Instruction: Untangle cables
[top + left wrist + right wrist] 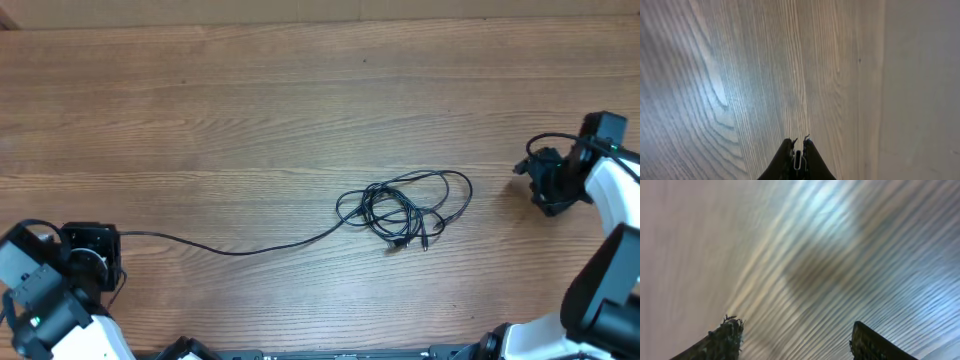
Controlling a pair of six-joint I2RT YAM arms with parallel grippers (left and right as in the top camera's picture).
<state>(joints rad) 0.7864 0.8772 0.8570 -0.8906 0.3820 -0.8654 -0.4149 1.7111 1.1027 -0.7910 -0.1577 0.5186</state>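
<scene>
The thin black cables (pixel 405 210) lie in a tangled heap of loops on the wooden table, right of centre. One cable (pixel 240 250) runs out of the heap leftward, low across the table, to my left gripper (pixel 92 252). In the left wrist view the left gripper (pixel 799 142) is shut on that cable's silvery plug end (pixel 798 159). My right gripper (pixel 545 180) is at the far right, apart from the heap. In the right wrist view it (pixel 795 327) is open and empty, with only wood between the fingers.
The wooden table (pixel 250 120) fills the overhead view. Its far edge runs along the top (pixel 320 22). Thicker black wires (pixel 535 145) hang by the right arm.
</scene>
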